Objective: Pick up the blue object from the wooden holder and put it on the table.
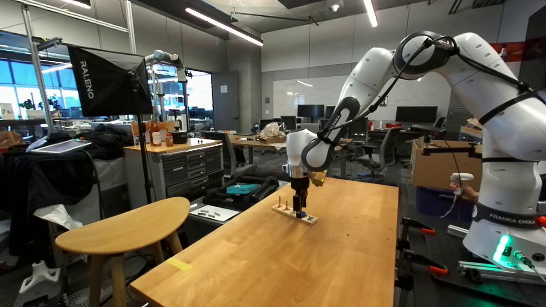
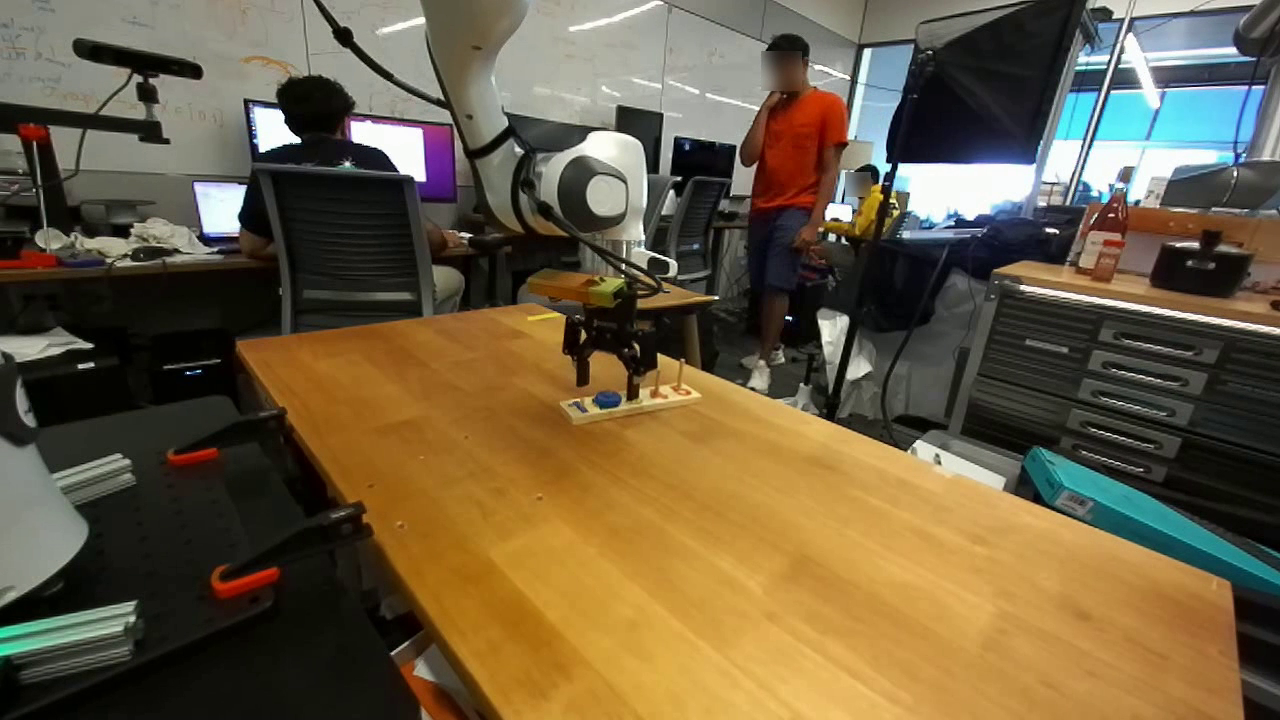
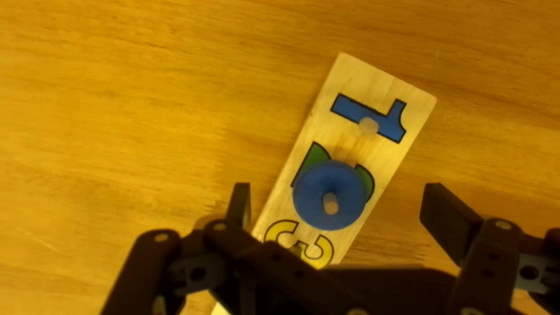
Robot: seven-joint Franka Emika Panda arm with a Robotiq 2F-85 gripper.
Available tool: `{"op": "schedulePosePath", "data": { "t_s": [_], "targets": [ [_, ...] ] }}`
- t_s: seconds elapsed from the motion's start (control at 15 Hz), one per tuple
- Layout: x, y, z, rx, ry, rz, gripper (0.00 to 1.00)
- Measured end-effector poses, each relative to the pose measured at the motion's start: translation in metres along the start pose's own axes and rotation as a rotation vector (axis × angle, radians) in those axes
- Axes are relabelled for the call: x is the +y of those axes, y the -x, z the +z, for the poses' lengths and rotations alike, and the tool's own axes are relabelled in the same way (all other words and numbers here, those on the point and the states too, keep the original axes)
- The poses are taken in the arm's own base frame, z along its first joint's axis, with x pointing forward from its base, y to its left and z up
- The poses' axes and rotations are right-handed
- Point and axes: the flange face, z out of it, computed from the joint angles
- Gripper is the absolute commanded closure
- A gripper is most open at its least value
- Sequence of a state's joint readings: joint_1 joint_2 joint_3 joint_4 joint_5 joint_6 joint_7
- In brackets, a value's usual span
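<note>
The gripper [image 2: 608,388], fingers spread, was positioned over the wooden holder [image 3: 350,143]. In the wrist view, the blue object [image 3: 313,190] sat on its peg [image 3: 331,204] between the fingers, apart from both. The table [image 2: 700,520] lay beneath the gripper.

Both exterior views look along the bench [image 1: 294,256] from opposite ends, sharing the wooden holder [image 2: 642,407]; the wrist view faces down on it past the gripper [image 3: 337,188], much nearer.

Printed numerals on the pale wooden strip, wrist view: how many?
3: blue 1 near one end of the strip, green 2 partly under the round blue disc, yellow 3 partly behind the black claw. More may be hidden there.
</note>
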State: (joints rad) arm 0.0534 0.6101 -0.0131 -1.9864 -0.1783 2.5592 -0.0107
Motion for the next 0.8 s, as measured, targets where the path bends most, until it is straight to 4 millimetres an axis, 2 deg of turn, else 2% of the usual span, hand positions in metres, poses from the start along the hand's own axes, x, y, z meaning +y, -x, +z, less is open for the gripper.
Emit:
{"op": "schedulePosePath", "data": {
  "t_s": [0.07,0.13,0.2,0.67,0.8],
  "targets": [
    [0.0004,-0.0009,-0.001,0.002,0.0,0.001,0.0],
    [0.0007,-0.0015,-0.0016,0.004,0.0,0.002,0.25],
    [0.0009,-0.0018,-0.002,0.005,0.0,0.002,0.27],
    [-0.0006,0.0022,0.0015,-0.005,-0.002,0.0,0.81],
    [0.0006,0.0019,0.0001,-0.003,-0.002,0.003,0.81]
  ]
}}
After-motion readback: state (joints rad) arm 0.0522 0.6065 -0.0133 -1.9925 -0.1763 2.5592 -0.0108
